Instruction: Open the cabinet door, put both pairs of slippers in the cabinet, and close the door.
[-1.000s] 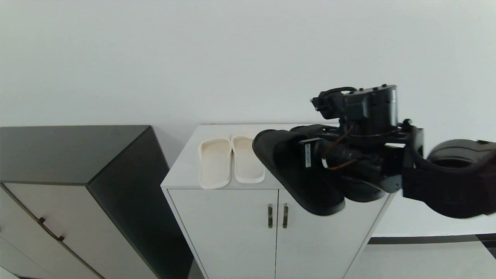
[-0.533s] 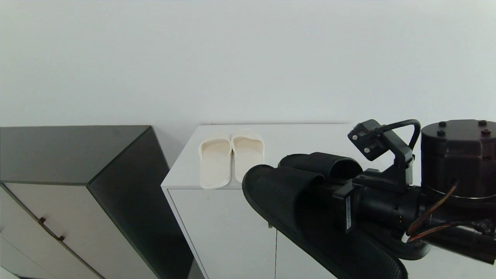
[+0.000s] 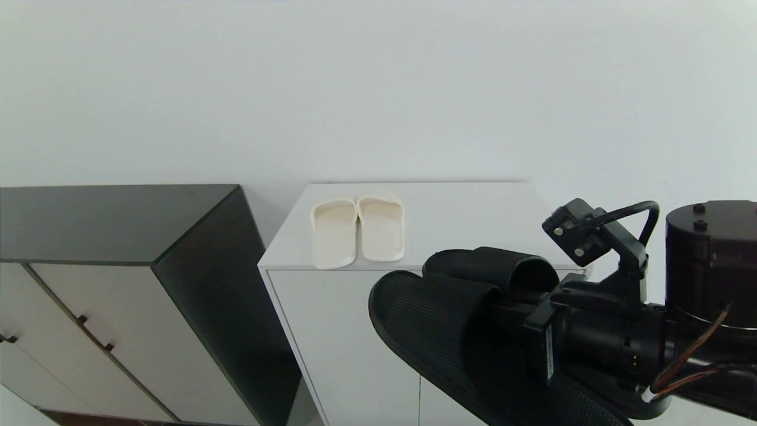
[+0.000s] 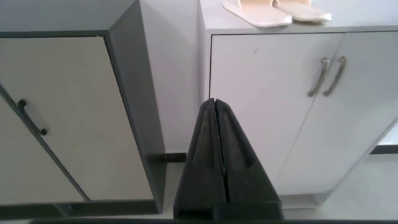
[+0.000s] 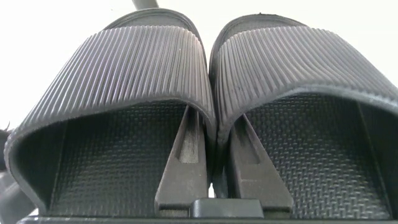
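White cabinet (image 3: 461,213) — doors shut, cream slippers (image 3: 358,234) side by side on its top, near the left edge

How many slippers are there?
4. Two cream slippers lie side by side on the white cabinet; two black slippers are clamped together in the right gripper.

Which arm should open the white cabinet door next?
Left. The left gripper is empty and faces the door handles of the closed white cabinet; the right gripper is busy, shut on the black slippers.
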